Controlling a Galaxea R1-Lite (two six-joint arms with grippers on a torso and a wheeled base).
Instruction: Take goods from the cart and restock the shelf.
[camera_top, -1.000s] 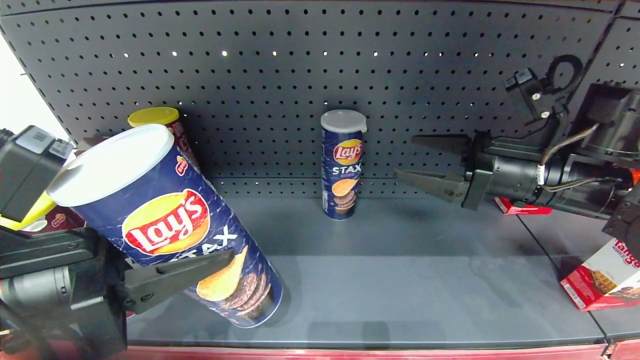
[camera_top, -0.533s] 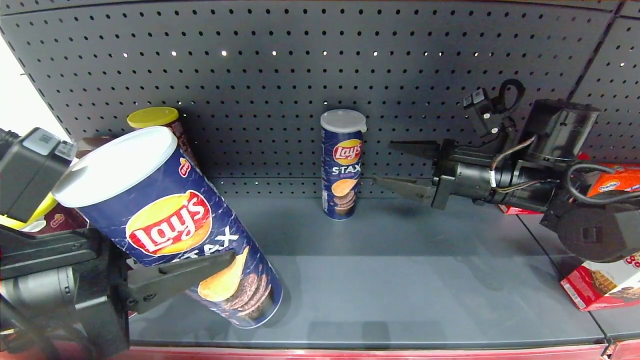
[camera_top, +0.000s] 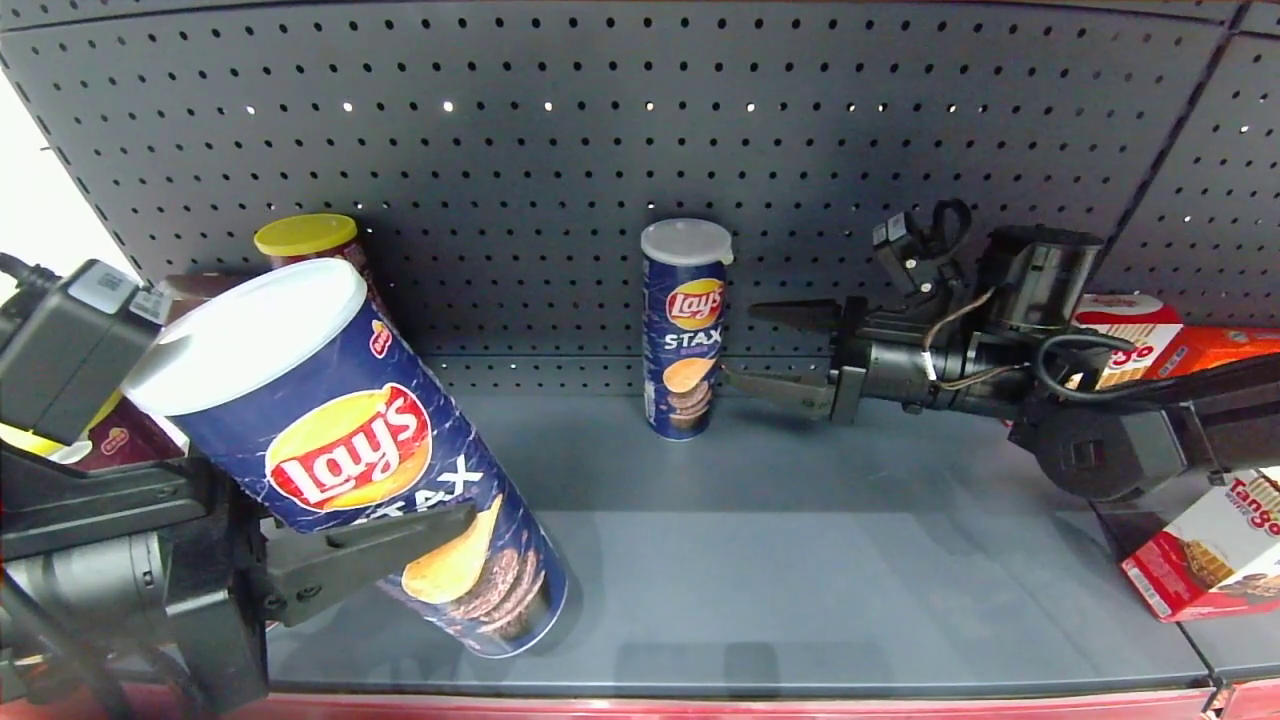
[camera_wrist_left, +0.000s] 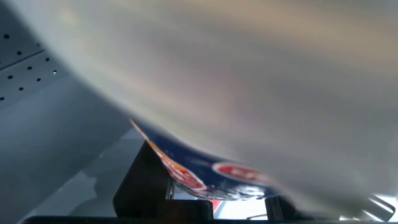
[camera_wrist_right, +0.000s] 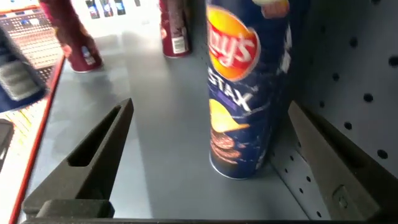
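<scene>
My left gripper (camera_top: 420, 500) is shut on a large blue chips can (camera_top: 340, 450) with a white lid. The can leans left, its base down by the front left of the grey shelf (camera_top: 820, 560). In the left wrist view the same can (camera_wrist_left: 205, 177) is very close. A second blue chips can (camera_top: 686, 330) stands upright at the back middle, against the pegboard. My right gripper (camera_top: 737, 345) is open just right of it, fingertips level with its lower half. In the right wrist view this can (camera_wrist_right: 245, 87) stands ahead of my right gripper (camera_wrist_right: 210, 106), nearer one finger than the other.
A maroon can with a yellow lid (camera_top: 310, 240) stands at the back left, behind the held can. Red and orange snack boxes (camera_top: 1215, 550) lie at the right end. Two maroon cans (camera_wrist_right: 174, 28) show beyond the blue one. The shelf's red front lip (camera_top: 700, 705) runs along the bottom.
My right arm has moved left and lower along the back wall, bringing its open fingers up to the standing blue can. The can in my left gripper has shifted slightly right.
</scene>
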